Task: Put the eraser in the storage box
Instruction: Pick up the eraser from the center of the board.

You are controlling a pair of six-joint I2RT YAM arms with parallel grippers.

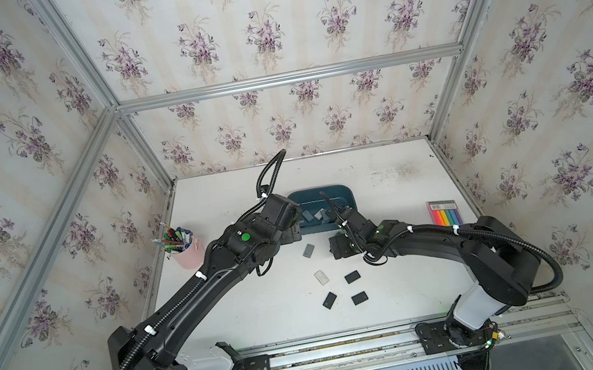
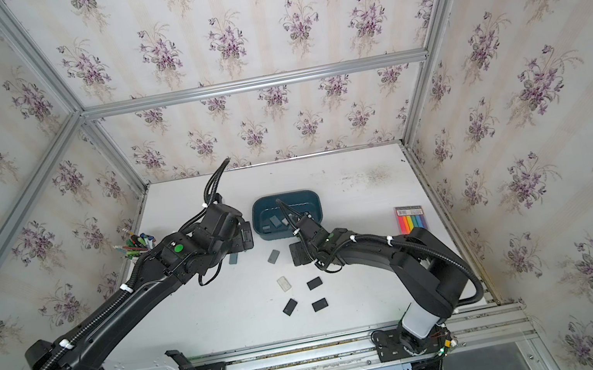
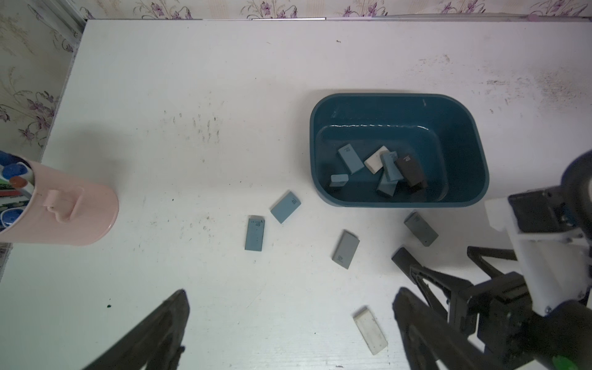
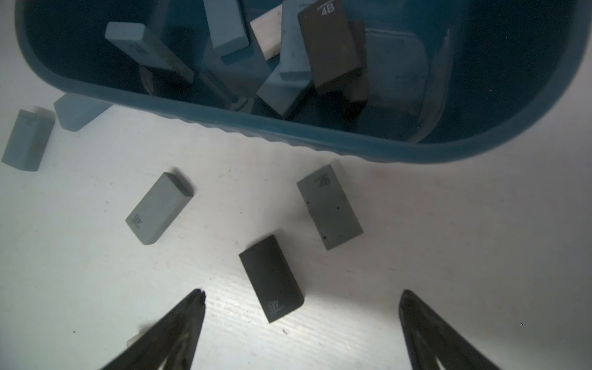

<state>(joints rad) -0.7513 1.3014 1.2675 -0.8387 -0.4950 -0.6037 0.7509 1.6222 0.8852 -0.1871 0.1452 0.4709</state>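
Right claw agape; storage box cropped, perhaps half visible.

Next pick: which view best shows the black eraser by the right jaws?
Right wrist: the black eraser lies whole ahead of the open jaws. Left wrist shows most of it; the right arm hides it in both top views.

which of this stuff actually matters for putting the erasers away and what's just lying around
Part of the job:
- storage box, with erasers already inside
- loose grey erasers on the table
- black eraser just ahead of the open right gripper
- left gripper, open

Just lying about:
- pink pen cup
- rainbow-coloured pack
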